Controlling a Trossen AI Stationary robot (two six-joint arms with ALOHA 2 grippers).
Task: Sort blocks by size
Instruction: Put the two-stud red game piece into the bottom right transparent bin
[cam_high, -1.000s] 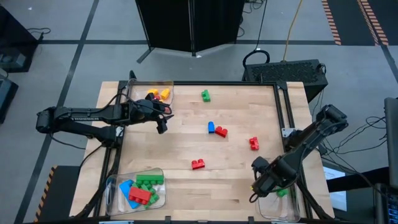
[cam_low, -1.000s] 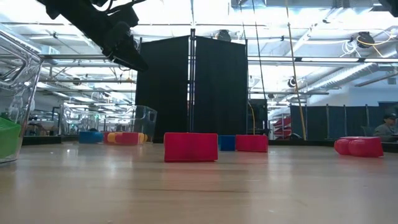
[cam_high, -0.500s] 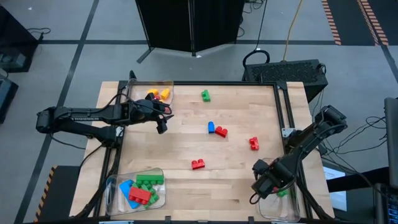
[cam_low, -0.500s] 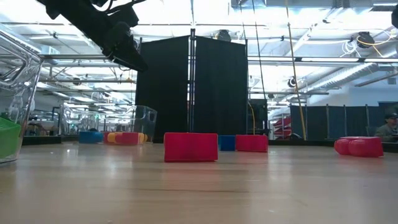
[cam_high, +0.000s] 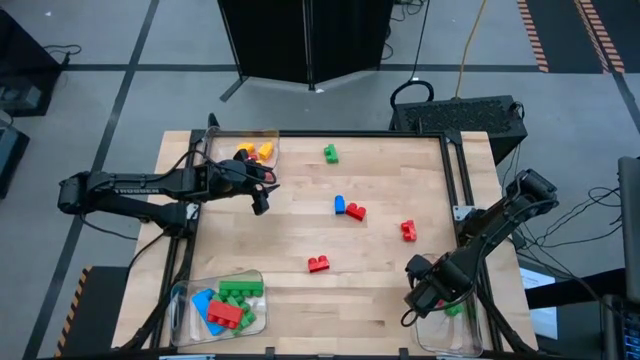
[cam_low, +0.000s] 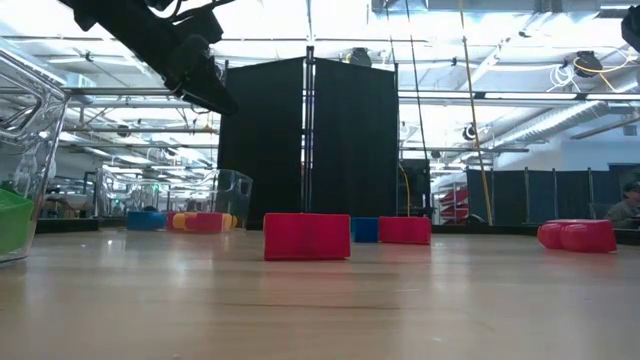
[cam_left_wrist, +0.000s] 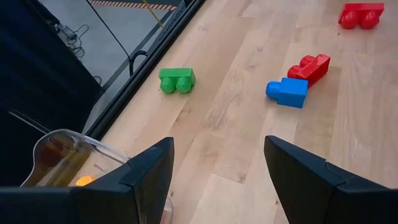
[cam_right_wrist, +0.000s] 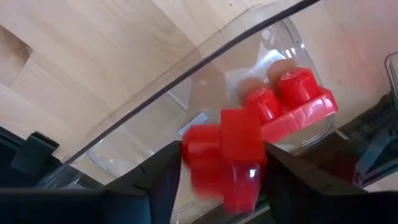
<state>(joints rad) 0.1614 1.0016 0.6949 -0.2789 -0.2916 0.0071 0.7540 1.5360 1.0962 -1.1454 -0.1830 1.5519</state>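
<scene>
The right hand (cam_high: 428, 292) hangs over the rim of a clear tray (cam_high: 447, 338) at one corner of the worktop (cam_high: 370, 300). In its wrist view a red block (cam_right_wrist: 224, 158) sits blurred between the two dark sides of the hand; whether it is gripped or loose I cannot tell. Just beyond it, inside the tray, lies a second red block (cam_right_wrist: 292, 99), glossy, with two round studs. A green piece (cam_high: 456, 311) shows there too.

The left hand (cam_high: 262, 198) hovers well away from that tray, its fingers (cam_left_wrist: 149, 168) spread wide and empty.

Nearest the tray lie two loose red blocks (cam_high: 408, 230) (cam_high: 318, 264). Farther off, a blue block (cam_high: 340, 205) touches another red one (cam_high: 356, 212), and a green block (cam_high: 330, 153) lies farthest away.

Two other clear trays stand across from the first: one (cam_high: 262, 138) holds orange and yellow pieces, one (cam_high: 252, 278) green, red and blue.

The worktop is pale wood with a dark frame — grey floor and a black screen (cam_high: 305, 40) lie beyond.
</scene>
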